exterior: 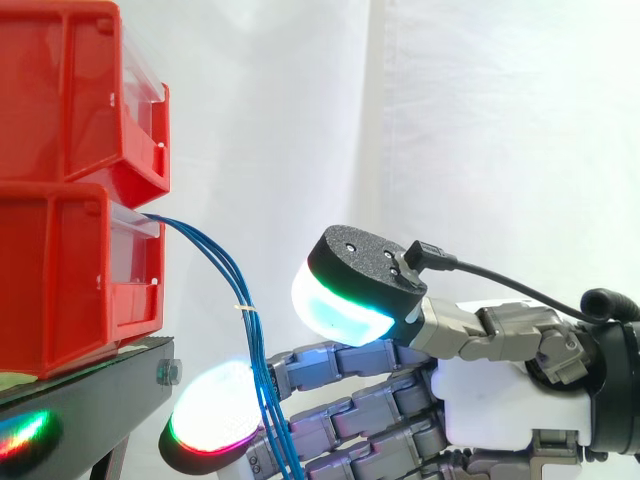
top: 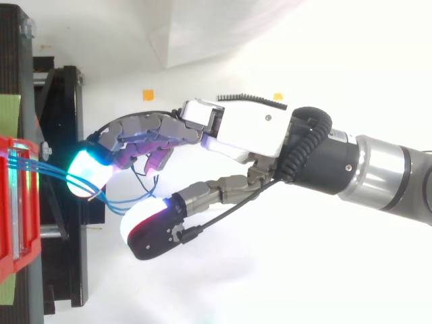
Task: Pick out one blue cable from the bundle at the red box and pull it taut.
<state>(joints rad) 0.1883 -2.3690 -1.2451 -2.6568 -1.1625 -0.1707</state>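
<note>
Side view: two red bins (exterior: 70, 280) stacked at the left on a black stand (exterior: 90, 390), front edges facing right toward open room before the white curtain (exterior: 480, 120). Hand (exterior: 500, 395) in from the right, low down, fingers stretched leftward and relaxed, thumb raised well apart from them, nothing pinched. Cyan-white thumb pad (exterior: 345, 300) level with the lower bin, clear of its front edge. Lowest fingertip pad (exterior: 215, 405), white with a green and red rim, just right of the stand's corner, apart from it. Wide free space above and right of the thumb.

Blue cables (exterior: 257, 350): a thin bundle of several strands leaving the lower bin's front lip, sagging down and right, bound by a small pale tie (exterior: 245, 310), then dropping slack across the near side of the fingers. Top view: strands fanning out from the bin's rim at the left edge, passing over a cyan fingertip (top: 86, 172), looping loosely in the gap toward the thumb. Bare white floor (top: 283, 270) on both sides of the arm.
</note>
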